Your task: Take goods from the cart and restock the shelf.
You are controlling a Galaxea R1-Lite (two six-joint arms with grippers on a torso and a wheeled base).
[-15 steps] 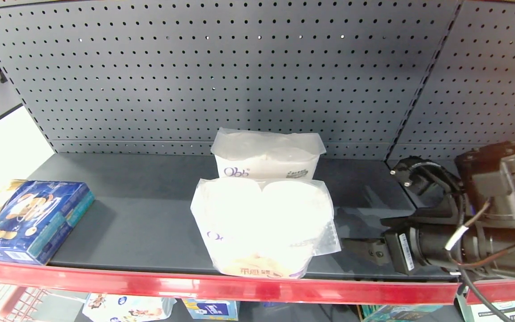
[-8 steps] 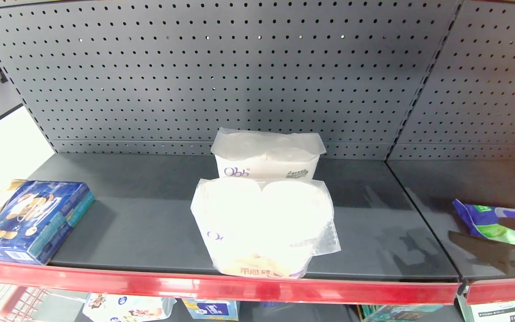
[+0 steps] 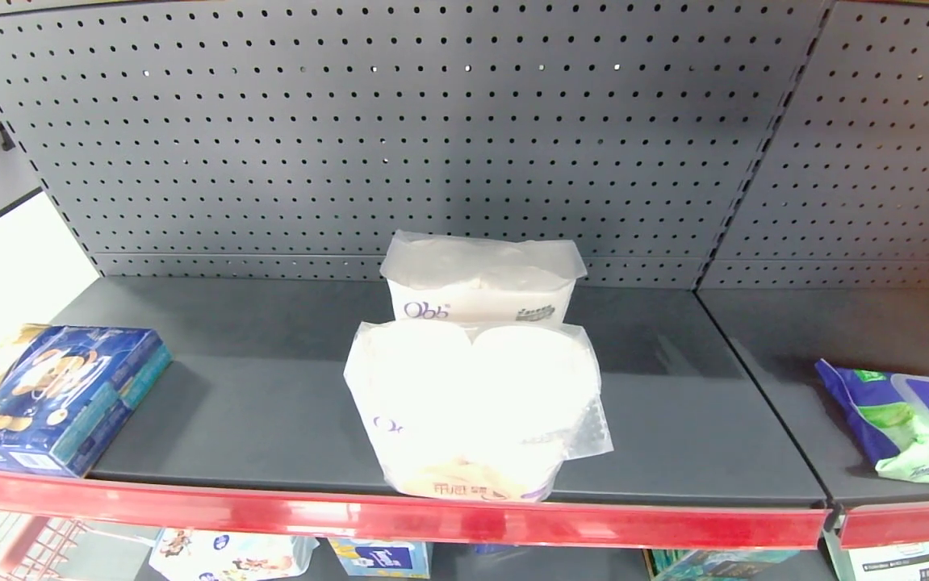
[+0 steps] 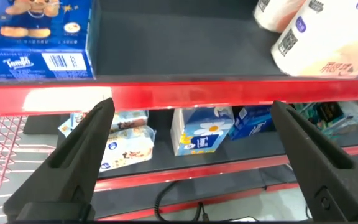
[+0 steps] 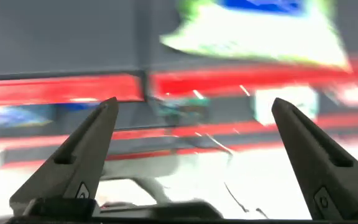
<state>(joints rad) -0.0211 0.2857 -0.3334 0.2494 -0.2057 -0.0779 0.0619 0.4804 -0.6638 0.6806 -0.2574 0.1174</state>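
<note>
**Right jaws withdrawn; tissue pack stocked**

We record that the right jaws have quit the shelf point(image 3: 254, 403) within the last second. The tissue pack point(image 3: 472, 407) stands at its front edge, at 6 o'clock of the rear pack point(image 3: 480, 278). The right and the left jaws gape wide, empty. We judge a cart pickup due next.

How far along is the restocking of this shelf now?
Done: two tissue packs, a blue box and a wipes pack lie on the shelf. In hand: nothing; the left tool and right tool are open and empty. Left: much bare shelf; further goods are probably still to fetch.
</note>
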